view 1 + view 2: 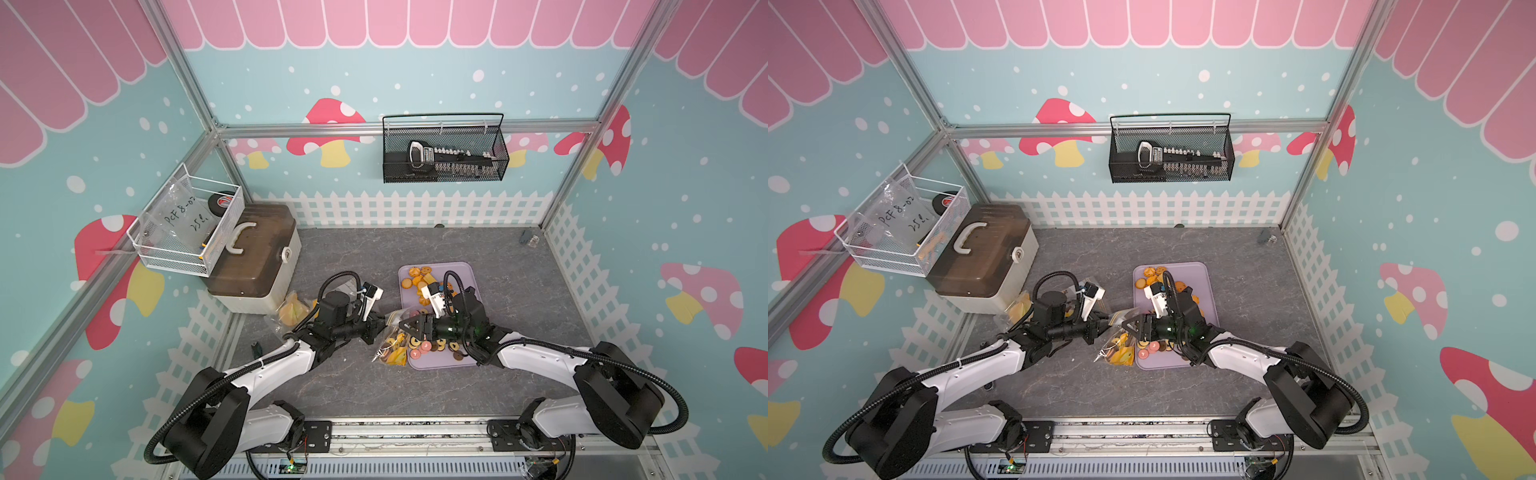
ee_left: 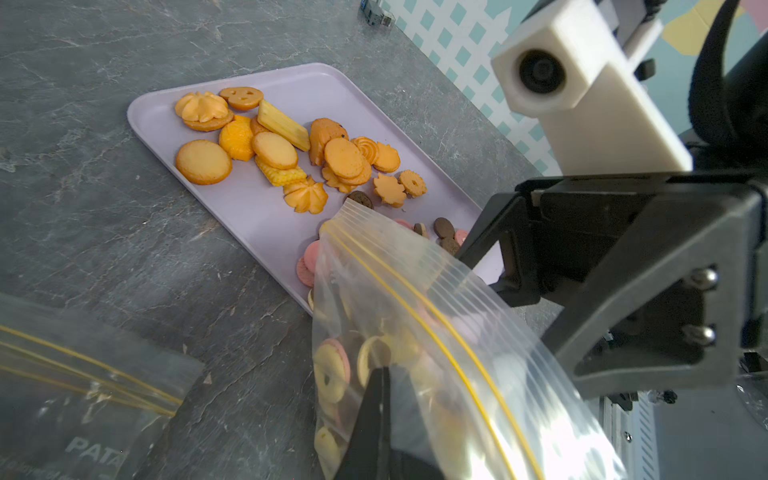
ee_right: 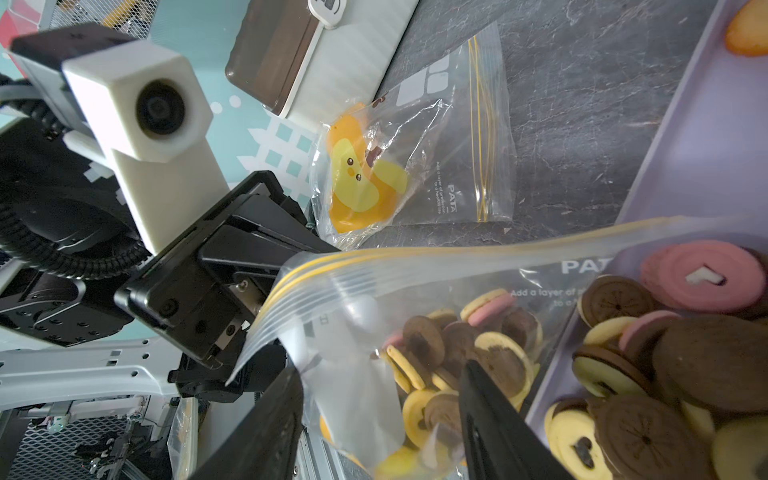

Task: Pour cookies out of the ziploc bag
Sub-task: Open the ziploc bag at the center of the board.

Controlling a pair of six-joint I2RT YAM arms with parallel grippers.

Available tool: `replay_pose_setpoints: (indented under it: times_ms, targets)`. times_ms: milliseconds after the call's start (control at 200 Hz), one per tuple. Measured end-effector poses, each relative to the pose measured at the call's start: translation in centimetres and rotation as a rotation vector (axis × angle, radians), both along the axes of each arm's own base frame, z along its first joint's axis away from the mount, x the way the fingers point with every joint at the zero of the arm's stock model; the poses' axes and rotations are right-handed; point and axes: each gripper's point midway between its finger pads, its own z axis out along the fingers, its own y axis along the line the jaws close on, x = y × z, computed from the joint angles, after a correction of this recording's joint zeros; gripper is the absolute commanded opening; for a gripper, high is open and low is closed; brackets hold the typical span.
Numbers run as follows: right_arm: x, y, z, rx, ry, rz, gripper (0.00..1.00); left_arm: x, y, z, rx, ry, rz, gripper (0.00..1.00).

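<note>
Clear ziploc bag [image 2: 415, 332] sits at the near-L edge of a lilac tray [image 1: 457, 270], mouth reaching over the tray rim. Cookies [image 3: 457, 353] in yellow, brown & pink are inside the bag. More of those colours lie on the tray just beside it, w/ orange ones at the tray's far end. L gripper [image 3: 253, 320] is closed tight, pinching the bag's zip edge. R gripper [image 3: 374, 415] has its jaws parted, bag film between them, not clamped. A 2nd bag [image 3: 415, 145] w/ a yellow cartoon print lies flat on the grey table [image 1: 415, 386], near a brown-lidded box [image 1: 253, 257].
</note>
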Motion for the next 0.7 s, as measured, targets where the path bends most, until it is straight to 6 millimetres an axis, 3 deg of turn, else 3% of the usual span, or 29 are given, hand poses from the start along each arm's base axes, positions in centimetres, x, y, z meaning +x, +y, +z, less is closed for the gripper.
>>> replay_pose_setpoints:
  times_ms: [275,540,625,701]
  targets:
    - [0.3,0.1,0.9,0.041,-0.012,0.005,0.53,-0.2,0.0,0.2,-0.002,-0.005,-0.001,0.00]
    - [0.5,1.0,-1.7,0.035,0.070,0.033,0.50,-0.3,0.0,0.3,-0.005,-0.011,-0.002,0.00]
    - [0.6,1.3,-1.8,0.043,0.083,0.042,0.49,-0.3,0.0,0.4,-0.006,-0.013,-0.002,0.00]
    - [0.7,1.6,-1.4,0.058,0.083,0.051,0.44,-0.3,0.0,0.4,-0.006,-0.014,-0.002,0.00]
